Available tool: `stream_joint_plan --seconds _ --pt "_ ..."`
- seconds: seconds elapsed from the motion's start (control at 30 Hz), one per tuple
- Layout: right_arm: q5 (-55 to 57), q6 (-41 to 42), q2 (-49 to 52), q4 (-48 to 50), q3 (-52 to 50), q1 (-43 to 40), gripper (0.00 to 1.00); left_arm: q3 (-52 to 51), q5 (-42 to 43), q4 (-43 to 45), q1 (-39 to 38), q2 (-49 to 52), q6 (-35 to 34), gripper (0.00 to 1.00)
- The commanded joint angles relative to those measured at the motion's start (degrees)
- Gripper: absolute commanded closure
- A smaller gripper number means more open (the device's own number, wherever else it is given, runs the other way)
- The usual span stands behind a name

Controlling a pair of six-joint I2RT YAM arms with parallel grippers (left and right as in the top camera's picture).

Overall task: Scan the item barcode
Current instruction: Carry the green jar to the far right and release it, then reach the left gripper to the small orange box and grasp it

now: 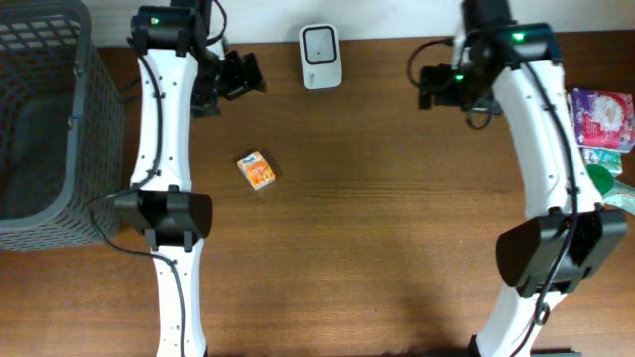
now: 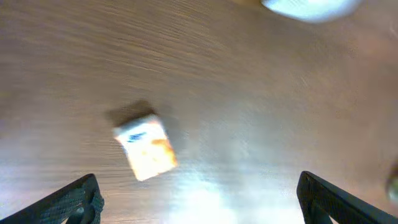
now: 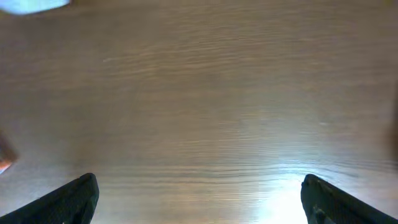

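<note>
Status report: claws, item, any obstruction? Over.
Open, empty: left claw, right claw. Loose packet on table, short of scanner. Nothing between them.

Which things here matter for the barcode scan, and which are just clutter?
For the job:
- small orange packet, lying loose on the table
- white device at the far edge, apparently the scanner
- left gripper and right gripper, both open and empty

Lying about:
- gray mesh basket at the left edge
- pile of packets at the right edge
</note>
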Motion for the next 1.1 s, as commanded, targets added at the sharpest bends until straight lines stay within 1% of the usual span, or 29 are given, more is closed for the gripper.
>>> stream_joint_plan --seconds 0.0,0.03,0.07,0.17,0.27,0.3,0.4,0.43,0.5,0.53,0.6,0.67,0.7,0.73,0.77,0.87,0.9,0.93,0.97,1.0,1.07 --pt "2.34 -0.46 0.44 -0.02 -0.24 -3.98 0.01 -3.19 3.45 -0.11 -4.74 -0.20 7.02 0.01" --pt "2.36 -0.46 0.44 -0.02 -0.24 -4.79 0.01 -5.53 0.04 -0.11 -6.27 -0.20 3.17 0.01" --pt "2.34 -0.44 0.44 -0.02 -0.24 -5.42 0.01 -7.34 -1.20 -0.11 -7.61 -0.20 1.84 0.01" --pt "2.34 -0.44 0.44 0.00 -0.24 -5.77 0.01 -11.87 -1.16 -0.11 -10.23 -0.22 2.08 0.01" --pt "2.34 -0.44 0.44 0.00 -0.24 -5.70 0.02 -13.97 -1.62 -0.11 -10.91 -0.66 2.01 0.01" --pt "2.34 -0.44 0.44 -0.02 -0.24 -5.70 0.01 -16.41 -4.83 -0.13 -10.58 -2.01 1.01 0.01" --pt "2.34 -0.44 0.44 -0.02 -0.24 -5.70 0.01 -26.25 -17.33 -0.13 -9.03 -8.44 -5.57 0.01" --pt "2.34 -0.44 0.44 -0.02 -0.24 -5.70 0.01 -29.79 -19.41 -0.11 -8.24 -11.39 -7.37 0.01" --pt "2.34 -0.46 0.44 0.00 -0.24 -5.70 0.01 -34.99 -19.26 0.13 -7.08 -15.08 -8.28 0.01" --pt "2.34 -0.44 0.44 -0.02 -0.24 -5.70 0.01 -36.65 -19.71 0.42 -6.73 -15.26 -8.31 0.01" --pt "2.34 -0.46 0.44 0.00 -0.24 -5.70 0.01 -43.93 -18.40 6.58 -5.62 -15.10 -8.31 0.01" --pt "2.34 -0.44 0.44 0.00 -0.24 -5.70 0.01 -51.49 -11.45 15.74 -4.22 -15.08 -8.26 0.00" --pt "2.34 -0.44 0.44 0.00 -0.24 -5.70 0.01 -54.05 -7.78 19.87 -3.48 -15.08 -7.89 0.04" --pt "2.34 -0.44 0.44 -0.02 -0.24 -5.70 0.01 -56.85 -3.45 24.92 -2.43 -15.06 -7.30 0.14" --pt "2.34 -0.44 0.44 0.00 -0.24 -5.70 0.01 -58.86 -0.79 28.59 -1.27 -15.06 -7.17 0.16" --pt "2.34 -0.44 0.44 0.00 -0.24 -5.70 0.01 -60.63 0.04 33.03 0.66 -15.02 -7.19 0.28" --pt "2.34 -0.44 0.44 0.00 -0.24 -5.70 0.01 -61.07 0.39 34.05 0.74 -15.02 -7.17 0.30" --pt "2.34 -0.44 0.44 0.00 -0.24 -5.70 0.01 -61.13 0.39 34.27 0.66 -15.02 -7.19 0.49" --pt "2.34 -0.44 0.44 0.00 -0.24 -5.70 0.01 -61.20 0.39 34.32 0.46 -15.02 -7.17 0.55" --pt "2.34 -0.44 0.44 0.00 -0.24 -5.70 0.01 -61.35 0.37 34.29 -0.11 -15.02 -7.19 0.66" --pt "2.34 -0.44 0.44 0.00 -0.24 -5.70 0.01 -62.47 -0.17 34.95 -0.94 -15.02 -7.19 0.68"
